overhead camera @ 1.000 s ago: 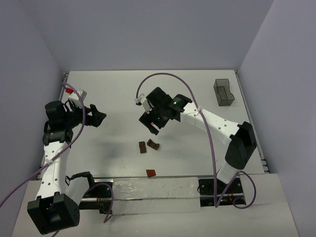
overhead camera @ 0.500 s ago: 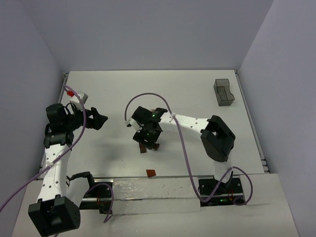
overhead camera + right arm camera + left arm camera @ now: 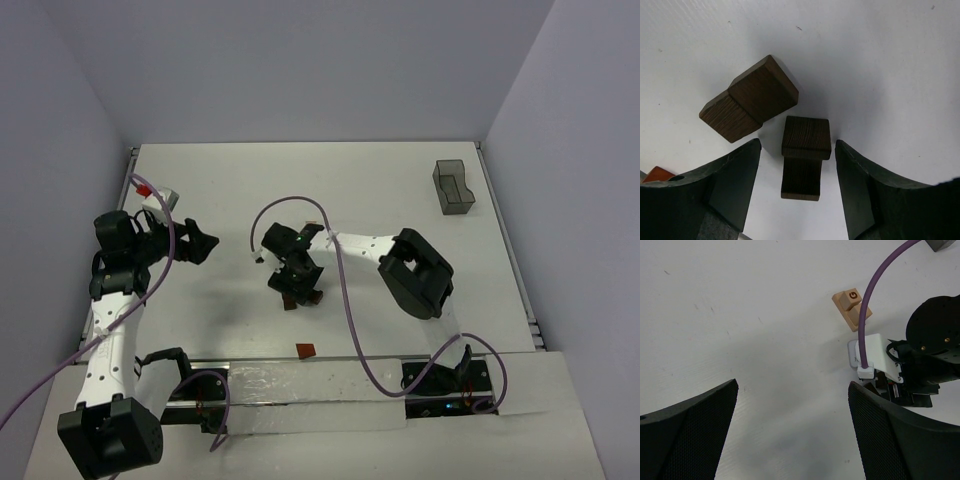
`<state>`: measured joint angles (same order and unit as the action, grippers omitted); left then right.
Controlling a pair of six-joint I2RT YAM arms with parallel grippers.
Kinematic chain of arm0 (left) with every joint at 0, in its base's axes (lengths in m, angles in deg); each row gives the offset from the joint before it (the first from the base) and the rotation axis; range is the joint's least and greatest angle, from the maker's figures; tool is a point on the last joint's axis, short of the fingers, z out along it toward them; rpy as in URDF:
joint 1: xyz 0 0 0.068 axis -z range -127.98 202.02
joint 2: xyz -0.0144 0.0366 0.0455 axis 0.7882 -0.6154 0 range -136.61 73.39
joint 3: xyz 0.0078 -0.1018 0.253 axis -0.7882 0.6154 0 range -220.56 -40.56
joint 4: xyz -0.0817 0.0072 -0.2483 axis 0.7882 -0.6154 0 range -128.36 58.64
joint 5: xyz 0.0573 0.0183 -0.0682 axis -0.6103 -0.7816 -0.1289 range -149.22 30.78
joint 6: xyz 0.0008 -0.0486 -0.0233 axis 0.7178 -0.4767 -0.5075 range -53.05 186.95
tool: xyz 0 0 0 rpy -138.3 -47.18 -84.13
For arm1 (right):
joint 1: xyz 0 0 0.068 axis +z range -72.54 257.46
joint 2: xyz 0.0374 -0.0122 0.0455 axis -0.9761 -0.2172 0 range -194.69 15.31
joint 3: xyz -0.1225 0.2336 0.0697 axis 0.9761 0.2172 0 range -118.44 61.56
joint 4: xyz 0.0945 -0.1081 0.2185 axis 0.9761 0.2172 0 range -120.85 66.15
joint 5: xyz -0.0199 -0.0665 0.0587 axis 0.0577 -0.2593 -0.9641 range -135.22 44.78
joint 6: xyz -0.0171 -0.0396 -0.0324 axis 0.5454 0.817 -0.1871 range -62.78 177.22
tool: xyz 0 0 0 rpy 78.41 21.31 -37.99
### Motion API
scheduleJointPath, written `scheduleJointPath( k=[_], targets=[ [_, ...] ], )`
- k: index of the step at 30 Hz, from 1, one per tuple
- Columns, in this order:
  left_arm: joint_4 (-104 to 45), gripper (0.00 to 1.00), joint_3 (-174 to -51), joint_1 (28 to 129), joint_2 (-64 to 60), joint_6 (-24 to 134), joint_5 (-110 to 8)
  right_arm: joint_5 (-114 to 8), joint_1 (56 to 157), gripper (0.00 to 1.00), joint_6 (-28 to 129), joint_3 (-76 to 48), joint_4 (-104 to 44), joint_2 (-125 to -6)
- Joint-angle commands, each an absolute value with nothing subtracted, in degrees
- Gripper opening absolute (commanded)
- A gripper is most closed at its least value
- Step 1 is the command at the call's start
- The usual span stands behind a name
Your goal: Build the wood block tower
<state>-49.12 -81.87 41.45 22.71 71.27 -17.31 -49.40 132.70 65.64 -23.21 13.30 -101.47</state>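
A small stack of wood blocks is in view; loose blocks show too. My right gripper (image 3: 298, 290) is low over the table's middle, open. In the right wrist view its jaws (image 3: 797, 150) straddle a dark brown block (image 3: 805, 150) with a small gap on each side. A second dark brown block (image 3: 750, 97) lies tilted just beyond the left finger (image 3: 735, 180). A reddish-brown block (image 3: 305, 350) lies nearer the front edge. A tan block marked G (image 3: 852, 310) shows in the left wrist view. My left gripper (image 3: 203, 243) hangs open and empty (image 3: 792, 386) at the left.
A grey translucent bin (image 3: 453, 187) stands at the back right. The right arm's elbow (image 3: 415, 272) and purple cable (image 3: 345, 300) lie across the middle. Walls close in the table (image 3: 250, 180) on three sides.
The right arm moved down over the two dark blocks, and its jaws narrowed around one. The left arm barely moved.
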Motion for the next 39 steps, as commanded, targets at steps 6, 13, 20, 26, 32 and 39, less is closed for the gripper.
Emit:
scheduleJointPath(
  k=[6,13,20,26,32,39],
  targets=[
    [-47.4,0.97,-82.1,41.1,23.3,72.3,-15.2,-51.3,131.5,0.47,66.1,-25.1,10.9,-103.3],
    [-49.4,0.95,-83.2,41.1,24.4,73.8,-13.6,-61.8,129.0,0.05,64.2,-24.8,12.3,-97.6],
    [-45.9,0.93,-82.5,41.3,30.3,68.6,-7.1,-97.8,117.6,0.0,58.9,-29.1,10.3,-89.1],
    [-43.5,0.95,-82.2,43.8,35.9,61.5,-0.6,-119.6,112.7,0.0,28.0,-23.9,-25.2,-82.4],
    [-36.4,0.93,-84.9,51.8,35.6,42.9,-2.3,-114.1,109.5,0.0,-21.0,-10.0,-90.8,-79.1],
    [-26.0,0.87,-88.6,64.1,30.3,29.7,-10.4,-107.2,108.6,0.0,-37.6,-8.0,-108.4,-82.8]
  ],
)
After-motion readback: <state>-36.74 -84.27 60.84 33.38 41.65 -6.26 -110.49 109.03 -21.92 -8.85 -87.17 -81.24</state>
